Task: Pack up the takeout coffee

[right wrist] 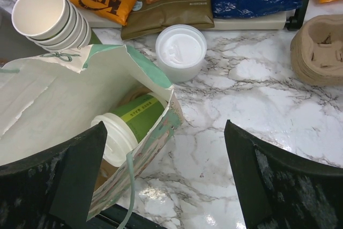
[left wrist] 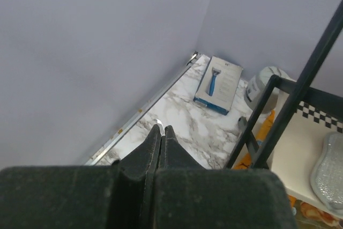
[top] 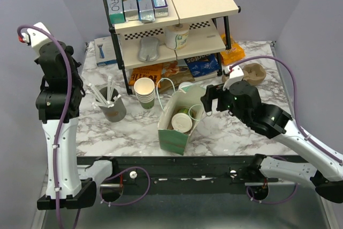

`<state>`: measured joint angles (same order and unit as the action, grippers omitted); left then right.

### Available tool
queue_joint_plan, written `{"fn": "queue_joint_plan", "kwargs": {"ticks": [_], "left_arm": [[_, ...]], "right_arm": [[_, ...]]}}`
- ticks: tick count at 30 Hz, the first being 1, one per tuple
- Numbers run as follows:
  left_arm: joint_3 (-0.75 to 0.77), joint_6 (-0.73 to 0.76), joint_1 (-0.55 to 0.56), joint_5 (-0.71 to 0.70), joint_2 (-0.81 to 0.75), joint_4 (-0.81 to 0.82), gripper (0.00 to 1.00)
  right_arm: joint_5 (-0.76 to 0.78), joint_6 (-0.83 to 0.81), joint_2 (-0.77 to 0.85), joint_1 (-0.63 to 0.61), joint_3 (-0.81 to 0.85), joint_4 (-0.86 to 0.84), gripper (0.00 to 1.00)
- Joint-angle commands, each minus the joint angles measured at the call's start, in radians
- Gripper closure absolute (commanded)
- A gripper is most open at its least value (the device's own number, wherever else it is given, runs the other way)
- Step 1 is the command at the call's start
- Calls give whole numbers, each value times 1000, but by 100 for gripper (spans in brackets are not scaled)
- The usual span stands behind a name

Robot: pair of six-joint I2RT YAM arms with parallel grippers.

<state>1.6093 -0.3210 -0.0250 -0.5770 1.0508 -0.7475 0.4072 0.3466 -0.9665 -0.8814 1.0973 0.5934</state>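
The takeout coffee (right wrist: 135,117) is a green-sided paper cup with a white lid. It lies tilted inside the open green and white paper bag (right wrist: 59,92), which stands near the table's front (top: 172,139). From above the cup (top: 183,122) shows inside the bag's mouth. My right gripper (right wrist: 165,127) hangs open just right of the bag (top: 208,102), over the bag's edge, with nothing between its fingers. My left gripper (left wrist: 162,130) is shut on nothing, raised at the far left and pointing toward the back left corner.
A stack of lidless cups (top: 144,93) stands behind the bag, with a loose white lid (right wrist: 180,52) beside it. Brown cup carriers (right wrist: 319,52) sit at the right. A shelf rack (top: 171,25) with snack bags fills the back. A grey cup of stirrers (top: 112,106) stands left.
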Motion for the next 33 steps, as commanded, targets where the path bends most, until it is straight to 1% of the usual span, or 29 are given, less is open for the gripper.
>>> {"fn": "queue_joint_plan", "kwargs": {"ticks": [1, 3, 4, 5, 6, 7, 8, 9, 10, 11, 12, 13, 14, 15, 16, 17, 18, 20, 21, 24, 25, 26, 28, 29, 30, 33], "left_arm": [[110, 59, -7, 189, -28, -18, 100], [133, 40, -7, 338, -37, -7, 100], [127, 33, -7, 442, -57, 13, 100], [117, 4, -7, 647, -70, 37, 100], [80, -13, -7, 764, -84, 112, 100], [58, -42, -7, 864, -110, 160, 100], [37, -76, -7, 996, -118, 207, 100], [-1, -163, -7, 1057, -124, 294, 100], [-20, -194, -7, 1124, -121, 344, 100], [-43, -254, 2, 1232, -112, 409, 100], [-49, -272, 14, 1267, -103, 434, 100], [-52, -271, 22, 1282, -85, 445, 100], [-49, -264, 98, 1263, -77, 433, 100], [-31, -224, 138, 1190, -71, 415, 100], [-11, -190, 190, 1153, -51, 387, 100], [7, -175, 285, 1126, -37, 355, 100], [50, -158, 333, 1105, -20, 340, 100], [89, -122, 399, 1106, 37, 317, 100], [122, -112, 451, 1111, 54, 312, 100], [176, -54, 508, 1094, 103, 263, 100], [188, -27, 545, 1085, 115, 243, 100], [198, 32, 560, 1083, 117, 200, 100], [204, 106, 589, 1115, 106, 148, 100], [196, 159, 594, 1128, 95, 107, 100], [158, 181, 602, 1120, 81, 99, 100], [77, 211, 631, 1060, 29, 88, 100]], "right_arm": [[16, -9, 23, 4, -11, 11, 0], [19, -9, 26, 4, -11, 13, 0], [24, -9, 29, 4, -13, 13, 0], [25, -9, 35, 2, -14, 17, 0], [28, -8, 40, 2, -16, 17, 0], [38, -6, 44, 4, -19, 20, 0], [41, -5, 57, 4, -22, 22, 0], [47, -3, 63, 4, -28, 23, 0], [67, 0, 71, 4, -31, 23, 0], [77, 3, 81, 4, -36, 26, 0], [93, 11, 87, 4, -40, 26, 0], [128, 15, 95, 2, -43, 28, 0], [148, 20, 101, 4, -47, 28, 0], [172, 32, 110, 4, -48, 28, 0], [217, 41, 117, 2, -48, 29, 0], [240, 51, 121, 4, -47, 35, 0], [254, 58, 127, 4, -47, 39, 0], [283, 60, 144, 4, -50, 37, 0], [291, 60, 147, 2, -51, 39, 0], [323, 61, 161, 4, -54, 52, 0], [328, 60, 164, 4, -54, 55, 0], [328, 57, 172, 4, -56, 55, 0], [326, 48, 176, 4, -59, 57, 0], [324, 45, 181, 4, -60, 59, 0], [324, 39, 184, 2, -65, 57, 0], [326, 34, 183, 4, -73, 57, 0]]}}
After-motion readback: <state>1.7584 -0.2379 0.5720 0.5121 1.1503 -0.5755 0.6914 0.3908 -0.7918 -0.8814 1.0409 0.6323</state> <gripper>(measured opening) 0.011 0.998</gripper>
